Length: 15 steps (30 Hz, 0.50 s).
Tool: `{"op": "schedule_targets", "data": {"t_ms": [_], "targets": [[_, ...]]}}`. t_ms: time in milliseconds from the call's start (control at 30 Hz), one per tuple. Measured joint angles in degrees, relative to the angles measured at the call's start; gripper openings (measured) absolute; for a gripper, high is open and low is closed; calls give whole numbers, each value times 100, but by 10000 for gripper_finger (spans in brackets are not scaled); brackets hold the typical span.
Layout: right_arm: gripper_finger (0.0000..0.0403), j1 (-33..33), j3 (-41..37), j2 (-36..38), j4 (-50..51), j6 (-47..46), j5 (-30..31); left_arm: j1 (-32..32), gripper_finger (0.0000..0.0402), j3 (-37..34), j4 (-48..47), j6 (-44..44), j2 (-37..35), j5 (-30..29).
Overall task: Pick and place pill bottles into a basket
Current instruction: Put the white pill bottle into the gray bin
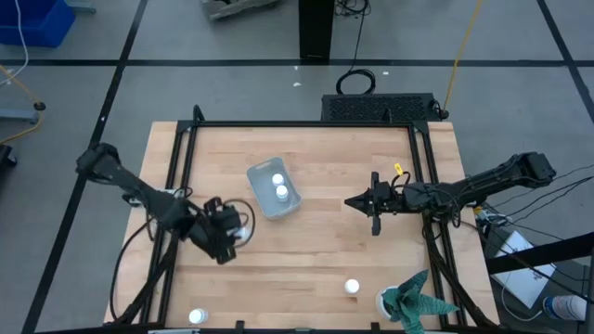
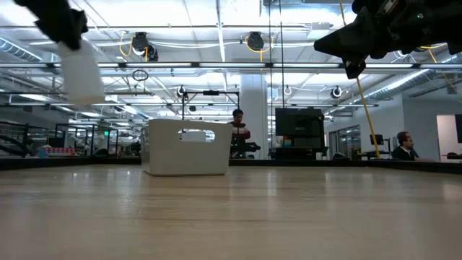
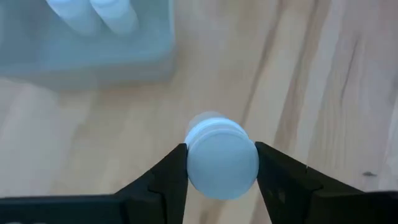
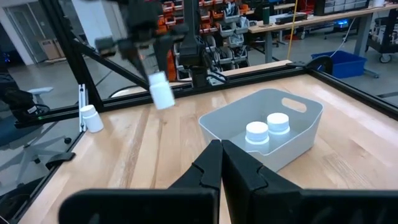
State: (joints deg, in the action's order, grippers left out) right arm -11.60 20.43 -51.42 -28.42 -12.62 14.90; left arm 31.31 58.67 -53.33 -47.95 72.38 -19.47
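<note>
The left tool [image 3: 221, 163] pinches a pill bottle [image 3: 222, 155] by its cap, lifted clear of the desk [image 1: 316, 260]; it looks light, stiff and smooth, so a cap hold suits it. Just ahead, the basket [image 1: 290, 206] holds two bottles. Farther off, the right tool [image 1: 372, 201] hangs pressed together, empty

The table [image 1: 316, 250] was a pale wooden butcher-block top with a black frame along its edges. The basket [image 1: 290, 207] sat on it left of centre, turned at an angle. One pill bottle [image 1: 352, 288] stood upright on the bare wood toward the near edge, right of centre. Another pill bottle [image 1: 196, 317] stood at the near left edge. A teal-and-white cloth-like thing [image 1: 415, 301] lay at the near right corner.
</note>
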Motion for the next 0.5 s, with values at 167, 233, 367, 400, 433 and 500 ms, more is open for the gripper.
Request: {"op": "schedule_targets", "data": {"t_ms": [167,233,367,400,433,500], "targets": [[0,0,0,0,0,18,0,-518,164,0,15,559,-519,-188],[0,0,0,0,0,24,0,-774,172,0,78,833,-692,-192],[0,2,0,0,0,26,2,-1323,189,0,349,1371,-876,-289],[0,2,0,0,0,26,2,-1463,188,0,481,1500,-890,-339],[0,2,0,0,0,26,1,-1618,184,0,611,1647,-907,-354],[0,4,0,0,0,34,2,-1950,172,0,862,1967,-914,-292]]}}
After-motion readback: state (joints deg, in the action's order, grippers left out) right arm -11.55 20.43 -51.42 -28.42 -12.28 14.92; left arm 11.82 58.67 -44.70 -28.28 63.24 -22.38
